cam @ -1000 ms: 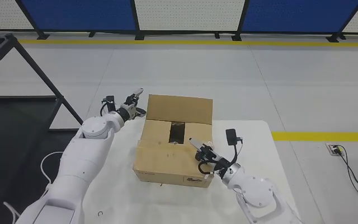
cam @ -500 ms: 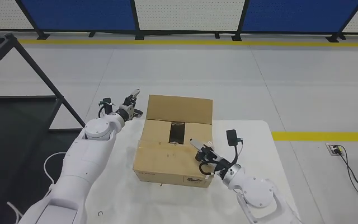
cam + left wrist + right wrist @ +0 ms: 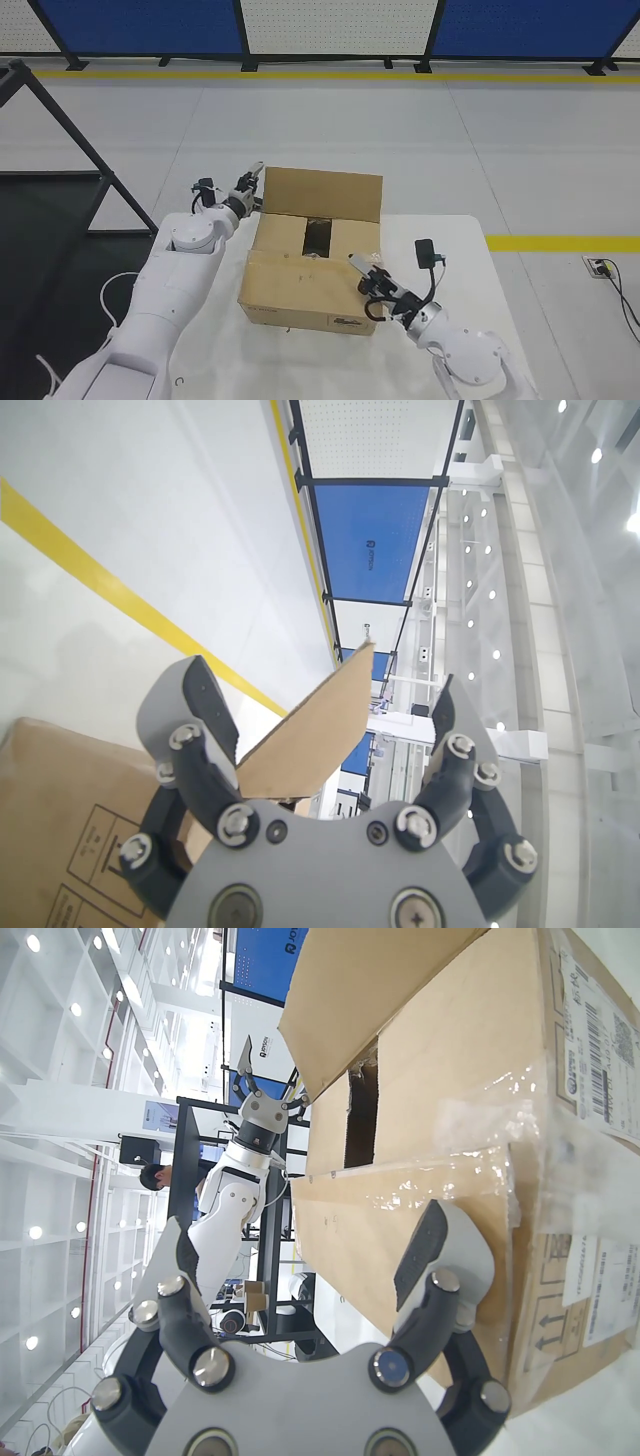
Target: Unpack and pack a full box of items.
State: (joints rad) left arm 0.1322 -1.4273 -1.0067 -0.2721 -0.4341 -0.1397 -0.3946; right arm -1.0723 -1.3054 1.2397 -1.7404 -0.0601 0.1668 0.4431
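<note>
Left gripper (image 3: 254,185) sits at the far-left corner of the brown cardboard box (image 3: 300,285), fingers spread wide. The corner of the box's raised rear flap (image 3: 320,730) lies between them, unpinched. The box stands on the white table (image 3: 450,250), with a dark slot (image 3: 318,238) in its top. Right gripper (image 3: 365,272) is at the box's near-right top corner, fingers apart, grasping nothing. One finger (image 3: 440,1248) lies over the clear-taped top (image 3: 475,1148).

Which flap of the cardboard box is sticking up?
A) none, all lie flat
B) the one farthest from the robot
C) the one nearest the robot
B: the far flap of the cardboard box stands raised, with the left gripper open at its corner.
</note>
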